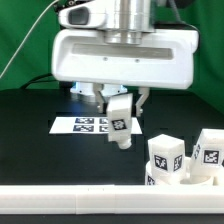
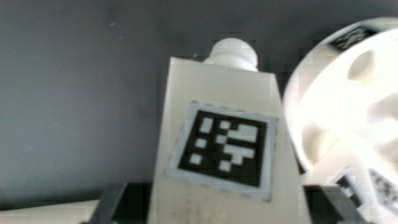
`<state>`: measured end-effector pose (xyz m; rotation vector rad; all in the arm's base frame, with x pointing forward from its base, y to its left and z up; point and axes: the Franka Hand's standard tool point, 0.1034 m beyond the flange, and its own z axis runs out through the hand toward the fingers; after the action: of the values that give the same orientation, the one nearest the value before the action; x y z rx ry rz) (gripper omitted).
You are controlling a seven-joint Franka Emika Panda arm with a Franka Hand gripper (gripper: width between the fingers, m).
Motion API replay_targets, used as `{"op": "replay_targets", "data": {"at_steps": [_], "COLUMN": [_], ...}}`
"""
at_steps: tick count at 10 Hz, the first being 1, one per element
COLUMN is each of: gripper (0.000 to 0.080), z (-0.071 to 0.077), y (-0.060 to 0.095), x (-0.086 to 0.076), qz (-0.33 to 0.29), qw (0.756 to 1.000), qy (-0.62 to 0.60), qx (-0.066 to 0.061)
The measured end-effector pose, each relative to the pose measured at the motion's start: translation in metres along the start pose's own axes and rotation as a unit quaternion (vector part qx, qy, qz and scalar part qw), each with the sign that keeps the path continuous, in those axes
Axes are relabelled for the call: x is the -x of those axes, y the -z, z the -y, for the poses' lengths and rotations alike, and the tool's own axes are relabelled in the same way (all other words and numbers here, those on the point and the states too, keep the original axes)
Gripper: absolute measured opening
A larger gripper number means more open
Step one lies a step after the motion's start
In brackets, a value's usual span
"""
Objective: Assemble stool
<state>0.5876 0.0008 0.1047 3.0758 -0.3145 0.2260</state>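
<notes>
My gripper (image 1: 118, 104) is shut on a white blocky stool leg (image 1: 120, 124) and holds it tilted above the black table, tag facing the camera. In the wrist view the leg (image 2: 222, 120) stands between my dark fingers (image 2: 135, 198), its round peg pointing away from the gripper (image 2: 222, 203). The round white seat (image 2: 352, 110) lies close beside the leg in that view, partly cut off by the frame. In the exterior view two white tagged stool parts (image 1: 166, 160) (image 1: 209, 150) stand at the lower right; I cannot tell how they join.
The marker board (image 1: 88, 124) lies flat on the table behind the held leg. A long white bar (image 1: 70, 195) runs along the front edge. A green backdrop closes the scene behind the arm.
</notes>
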Motion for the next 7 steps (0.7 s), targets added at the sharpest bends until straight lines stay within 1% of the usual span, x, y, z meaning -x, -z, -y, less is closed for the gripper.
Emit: {"op": "replay_targets", "data": {"at_steps": [1, 2, 4, 5, 6, 7], "gripper": [0.0327, 0.0327, 0.0327, 0.0327, 0.0327, 0.0327], "z": [-0.002, -0.004, -0.003, 0.006, 0.017, 0.022], "y": [-0.001, -0.003, -0.003, -0.001, 0.005, 0.008], "x": [-0.006, -0.002, -0.003, -0.002, -0.004, -0.007], "qz": [-0.053, -0.066, -0.064, -0.058, -0.047, -0.045], "qw": [0.999, 0.998, 0.998, 0.998, 0.997, 0.997], "qy": [-0.001, -0.001, 0.0, 0.029, 0.054, 0.058], "qx": [-0.003, -0.003, -0.003, 0.003, 0.01, 0.01]}}
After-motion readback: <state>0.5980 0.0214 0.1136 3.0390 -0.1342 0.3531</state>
